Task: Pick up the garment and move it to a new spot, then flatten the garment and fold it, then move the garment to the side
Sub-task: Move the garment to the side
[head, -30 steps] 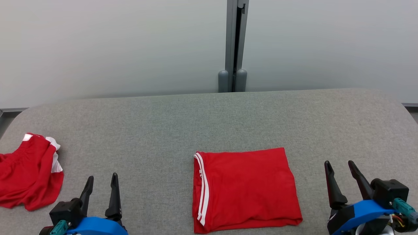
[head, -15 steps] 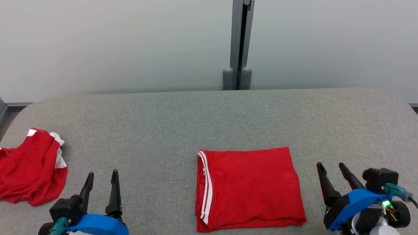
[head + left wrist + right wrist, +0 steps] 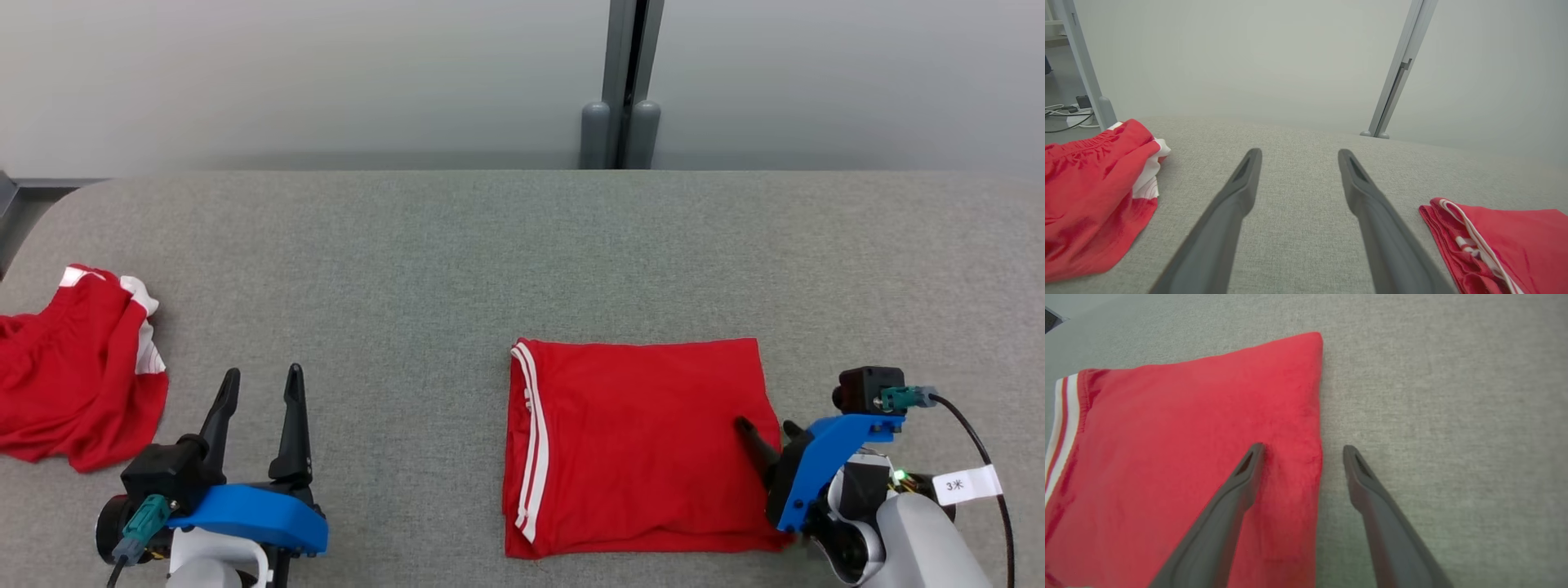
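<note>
The left gripper (image 3: 263,371) sits at the lower left of the head view, its 2 dark fingers (image 3: 1241,192) spread wide and pointing straight ahead, nearly level. The right gripper (image 3: 766,425) is pitched steeply downward and turned toward the robot's left, its 2 fingers (image 3: 1237,490) equally wide apart, with its pale forearm (image 3: 927,539) behind it.

a grey cloth-covered table (image 3: 408,245) carries a crumpled red-and-white cloth (image 3: 73,367) at its left edge; behind it a grey post (image 3: 629,82) stands against the pale wall (image 3: 286,73).
</note>
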Controlling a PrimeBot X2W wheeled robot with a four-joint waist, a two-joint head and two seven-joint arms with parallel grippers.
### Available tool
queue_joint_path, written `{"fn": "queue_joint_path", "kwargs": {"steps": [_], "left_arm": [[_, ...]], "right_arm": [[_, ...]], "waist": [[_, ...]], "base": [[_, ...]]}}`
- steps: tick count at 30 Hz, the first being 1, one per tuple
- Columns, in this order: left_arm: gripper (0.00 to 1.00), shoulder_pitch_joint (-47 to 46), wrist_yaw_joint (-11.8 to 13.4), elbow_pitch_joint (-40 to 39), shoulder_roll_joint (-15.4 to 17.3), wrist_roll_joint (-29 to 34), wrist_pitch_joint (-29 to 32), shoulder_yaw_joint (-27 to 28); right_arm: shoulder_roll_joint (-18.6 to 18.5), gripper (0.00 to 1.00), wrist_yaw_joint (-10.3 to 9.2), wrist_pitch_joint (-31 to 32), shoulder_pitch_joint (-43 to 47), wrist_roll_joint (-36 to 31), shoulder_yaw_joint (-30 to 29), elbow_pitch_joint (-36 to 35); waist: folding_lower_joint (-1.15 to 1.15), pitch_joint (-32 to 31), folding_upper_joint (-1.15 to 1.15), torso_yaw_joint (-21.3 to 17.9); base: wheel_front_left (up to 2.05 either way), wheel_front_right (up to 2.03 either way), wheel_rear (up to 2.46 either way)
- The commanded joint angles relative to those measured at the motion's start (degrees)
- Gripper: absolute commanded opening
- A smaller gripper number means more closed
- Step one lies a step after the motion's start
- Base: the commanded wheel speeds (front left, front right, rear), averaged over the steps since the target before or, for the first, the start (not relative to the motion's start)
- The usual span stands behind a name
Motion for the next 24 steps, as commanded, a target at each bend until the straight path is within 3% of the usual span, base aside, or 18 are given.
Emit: {"fn": "queue_joint_path", "kwargs": {"steps": [1,9,11,19,24], "left_arm": [[1.0,-1.1,-0.1,-0.3,0.0,0.3,-0.2,0.2],[1.0,-1.8,-0.4,-1.0,-0.4,0.9,-0.2,0.8],[1.0,-1.8,-0.4,-1.0,-0.6,1.0,-0.2,0.9],[1.0,-2.1,-0.6,-1.5,-1.0,1.3,-0.2,1.3],[1.0,-2.5,-0.6,-2.6,-0.8,1.9,-0.2,1.8]], "right_arm": [[-0.2,1.0,0.02,-0.5,-1.9,0.8,0.6,2.8],[0.4,1.0,0.04,2.9,-4.1,1.4,5.2,11.9],[0.6,0.0,0.1,3.5,-4.3,1.0,6.6,12.4],[-1.2,0.0,0.01,2.3,-7.0,-3.6,8.3,9.6],[-6.5,0.0,-0.01,3.0,-12.0,-5.8,14.2,4.7]], "waist": [[-0.01,1.4,-0.01,1.1],[-0.01,2.9,-0.01,1.5],[-0.01,3.0,-0.01,1.5],[-0.01,3.7,-0.01,0.7],[-0.01,5.5,-0.01,-1.0]], "base": [[0.0,0.0,0.0],[0.0,0.0,0.0],[0.0,0.0,0.0],[0.0,0.0,0.0],[0.0,0.0,0.0]]}}
